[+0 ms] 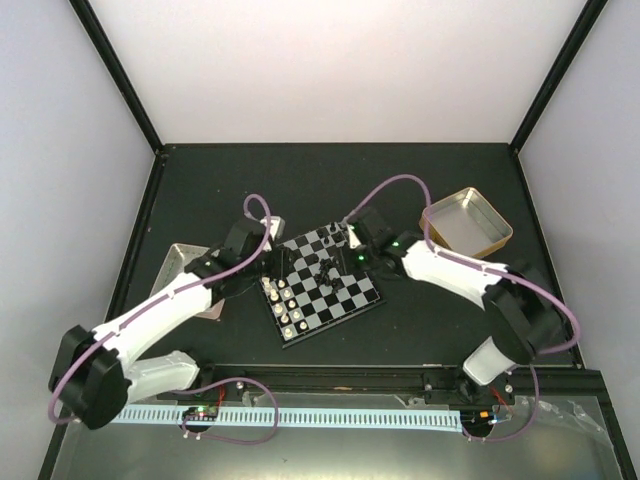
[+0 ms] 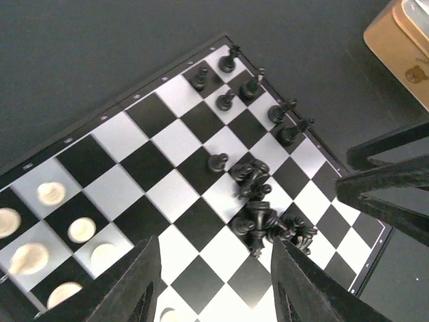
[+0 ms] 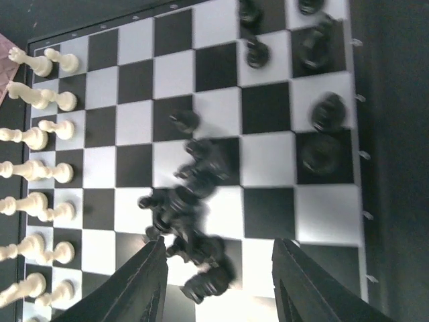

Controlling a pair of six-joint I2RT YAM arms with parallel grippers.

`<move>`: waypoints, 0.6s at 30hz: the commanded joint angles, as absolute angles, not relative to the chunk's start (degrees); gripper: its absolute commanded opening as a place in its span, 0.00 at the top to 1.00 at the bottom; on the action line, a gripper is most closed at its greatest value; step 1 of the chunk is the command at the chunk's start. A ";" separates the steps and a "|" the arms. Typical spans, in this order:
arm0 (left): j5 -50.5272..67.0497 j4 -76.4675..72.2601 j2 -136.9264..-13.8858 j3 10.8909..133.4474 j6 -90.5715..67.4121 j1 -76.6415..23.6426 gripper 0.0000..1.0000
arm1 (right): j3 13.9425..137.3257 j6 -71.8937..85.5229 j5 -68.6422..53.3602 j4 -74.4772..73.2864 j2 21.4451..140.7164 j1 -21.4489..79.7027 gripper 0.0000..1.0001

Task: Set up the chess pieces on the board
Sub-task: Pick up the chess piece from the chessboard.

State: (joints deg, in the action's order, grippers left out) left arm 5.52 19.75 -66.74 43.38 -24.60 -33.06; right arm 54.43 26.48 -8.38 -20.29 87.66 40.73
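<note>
The board lies at the table's middle. Cream-white chess pieces stand in two rows along its near-left edge, also in the right wrist view. Several black pieces lie in a heap mid-board, blurred in the right wrist view. Other black pieces stand near the far corner and along the right edge. My left gripper is open and empty above the board, just short of the heap. My right gripper is open and empty, with the heap's near end between its fingers.
A gold tin stands to the right of the board, its corner in the left wrist view. A silver-pink tray lies left of the board, mostly under my left arm. Black frame posts rise at the table's back corners.
</note>
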 commanded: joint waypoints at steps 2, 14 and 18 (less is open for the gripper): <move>-2.32 18.77 -57.21 39.48 -28.40 -32.51 0.51 | 64.85 23.55 -2.20 -25.39 95.86 44.87 0.59; -10.14 25.67 -32.45 35.68 -28.94 -32.25 0.27 | 80.93 19.00 1.82 -32.80 111.93 47.97 0.68; -11.89 26.51 -27.63 36.01 -27.55 -32.26 0.21 | 83.22 18.23 2.29 -33.64 113.95 48.28 0.72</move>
State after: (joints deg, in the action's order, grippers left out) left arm -8.73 24.45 -30.92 35.70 -28.32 -32.62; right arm 80.36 20.01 0.34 -31.27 112.73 47.79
